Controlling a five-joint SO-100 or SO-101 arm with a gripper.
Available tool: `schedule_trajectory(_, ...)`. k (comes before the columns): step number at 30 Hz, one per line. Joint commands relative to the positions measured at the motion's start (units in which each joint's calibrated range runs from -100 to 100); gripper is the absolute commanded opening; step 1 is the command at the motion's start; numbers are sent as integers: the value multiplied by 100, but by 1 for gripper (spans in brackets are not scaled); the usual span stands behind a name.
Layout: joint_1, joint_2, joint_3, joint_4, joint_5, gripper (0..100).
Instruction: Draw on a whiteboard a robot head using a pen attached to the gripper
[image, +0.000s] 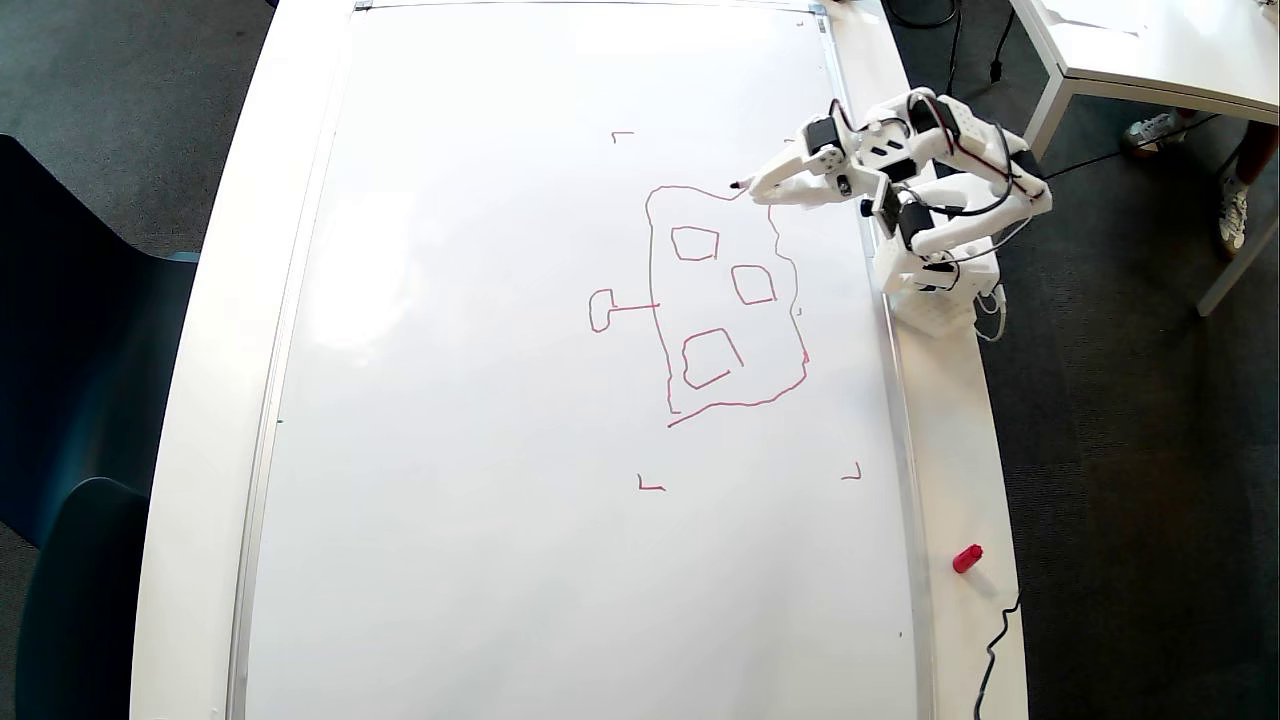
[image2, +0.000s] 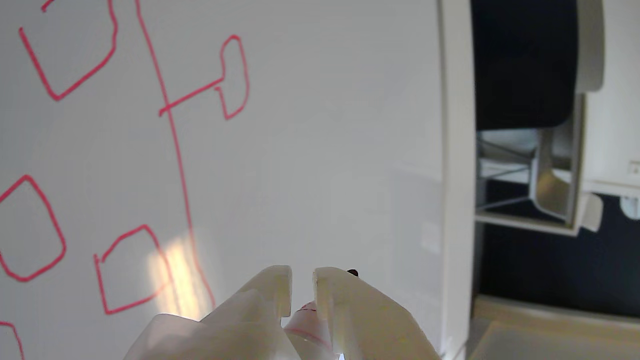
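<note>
Hand: your hand sat at the drawing's top right corner in the overhead view, fingers drawn narrow with the pen clamped between them.
Pen: the wrist view showed only a sliver of its white body with a pink band between the fingers, and a dark tip poking out past them; in the overhead view the dark tip lay at the outline's upper edge. You could not tell from either view whether it was touching the surface.
Whiteboard: it lay flat on the counter and covered most of it.
Robot head: the red drawing stood on the right half of the board, with an outline, three small squares inside and a stalk ending in a loop on its left. You had a small gap left in the outline, at its bottom left corner.
Handling: the pen looked light, stiff and smooth, so it could have slipped or twisted under side load. You were best off with a firm grip on the middle of the barrel and light pressure on the glossy board.
Cap: a loose red cap lay on the counter, well apart from the arm.
</note>
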Motion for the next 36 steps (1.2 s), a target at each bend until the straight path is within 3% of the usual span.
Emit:
schedule_trajectory(1,94,-749,578,-1103,25,1)
schedule_trajectory(14,124,-3458,2839,-5465,31,1)
schedule_trajectory(30,116,-3491,4836,-13102,20,1)
schedule_trajectory(34,116,-3483,5217,-14631,25,1)
schedule_trajectory(36,116,-3483,5217,-14909,25,1)
